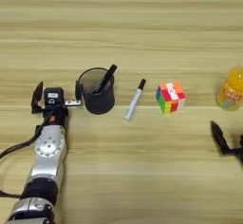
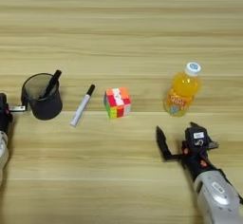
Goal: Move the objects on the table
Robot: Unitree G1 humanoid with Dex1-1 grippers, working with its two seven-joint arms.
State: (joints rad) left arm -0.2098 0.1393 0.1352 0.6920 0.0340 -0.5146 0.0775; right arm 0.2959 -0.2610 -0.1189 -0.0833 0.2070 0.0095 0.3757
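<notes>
A black mesh pen cup [image 1: 97,96] stands left of centre on the table [image 1: 121,28], and a black pen [image 1: 105,79] leans inside it. To its right lie a white marker with a black cap [image 1: 135,99] and a multicoloured puzzle cube [image 1: 170,97]. Further right, the orange-juice bottle [image 2: 182,90] stands upright. My left gripper [image 1: 58,89] is open just left of the cup. Its right finger is close beside the cup's wall, and nothing is between the fingers. Below the bottle, my right gripper [image 2: 175,129] is open and holds nothing.
The left arm [image 1: 47,152] comes up from the bottom left with a black cable beside it. The right arm [image 2: 216,194] enters at the bottom right.
</notes>
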